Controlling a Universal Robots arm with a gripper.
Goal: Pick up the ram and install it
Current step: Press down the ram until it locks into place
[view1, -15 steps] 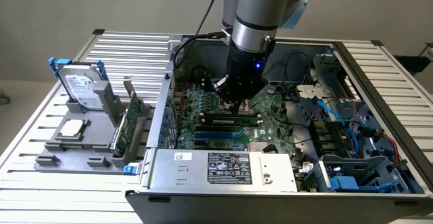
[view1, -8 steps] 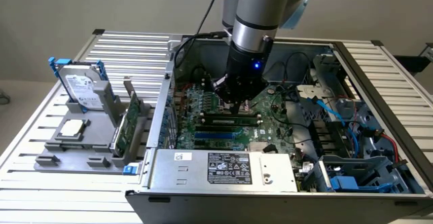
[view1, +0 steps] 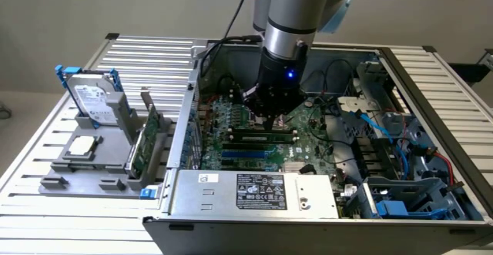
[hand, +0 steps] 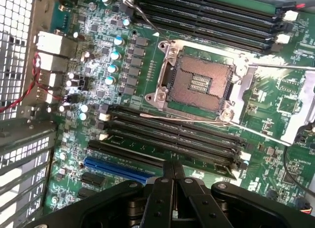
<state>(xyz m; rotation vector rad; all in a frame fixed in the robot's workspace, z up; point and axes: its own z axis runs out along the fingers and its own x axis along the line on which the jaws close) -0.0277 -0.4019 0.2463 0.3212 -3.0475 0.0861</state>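
We cannot tell how fully the ram is seated, the gripper covering its middle. Inside the open computer case the motherboard holds an empty CPU socket. The ram, long, thin and dark green, lies along a slot; the fingers are pressed together, holding nothing

One PC case, one hard drive, one expansion card, one CPU chip.
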